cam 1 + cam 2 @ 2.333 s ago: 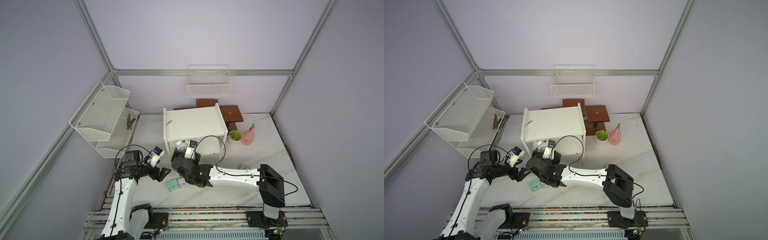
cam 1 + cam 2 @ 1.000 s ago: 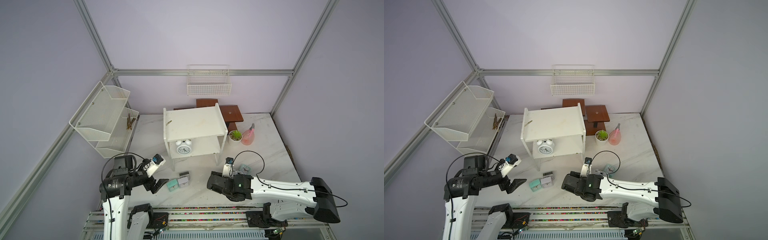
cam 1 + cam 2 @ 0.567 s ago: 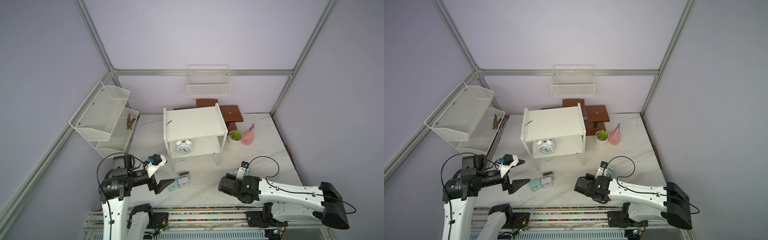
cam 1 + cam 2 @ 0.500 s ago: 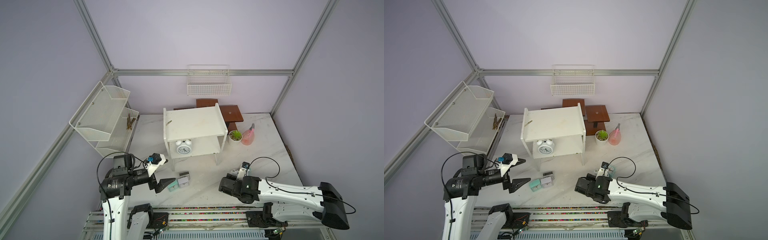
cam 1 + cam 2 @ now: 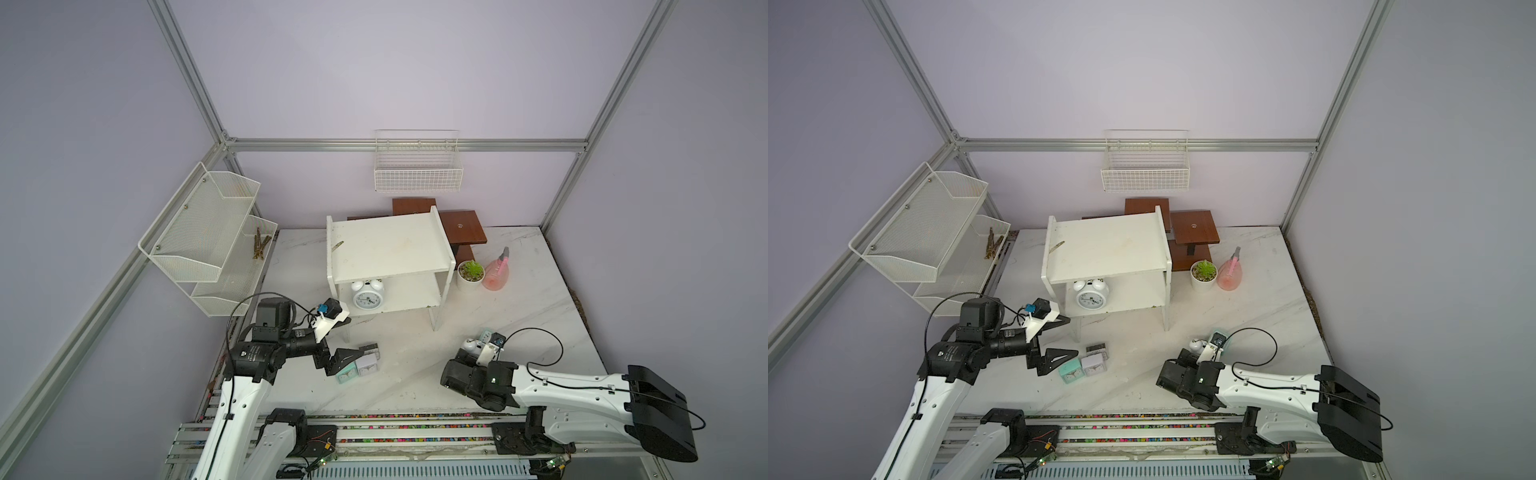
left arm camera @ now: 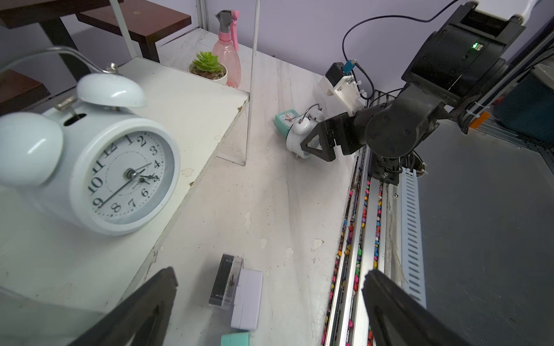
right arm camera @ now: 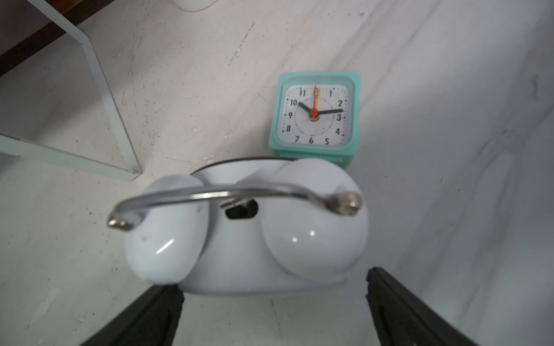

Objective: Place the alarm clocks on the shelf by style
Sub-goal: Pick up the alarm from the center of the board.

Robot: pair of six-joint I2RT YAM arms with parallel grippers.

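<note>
The white two-level shelf (image 5: 386,249) stands on the white marble tabletop (image 5: 519,299). One round white clock with two bells (image 5: 366,296) sits upright on the shelf's lower board, close to the left side panel.

The left claw (image 5: 1073,336) is wide open and holds nothing. It hangs just beside three little square clocks on the tabletop in front of the shelf. They are a dark-framed square clock (image 5: 1097,348), a white square clock (image 5: 1093,363) and a mint green square clock (image 5: 1070,372). The three sit close together, with the white one between the other two.

The right claw (image 7: 271,287) is wide open too. A second round white bell clock (image 7: 245,239) stands on the tabletop right at its black fingertips (image 7: 150,317). The view is blurry there, so the tips may be touching it, but I cannot tell. Another mint green clock (image 7: 314,116) stands just behind this bell clock.
</note>
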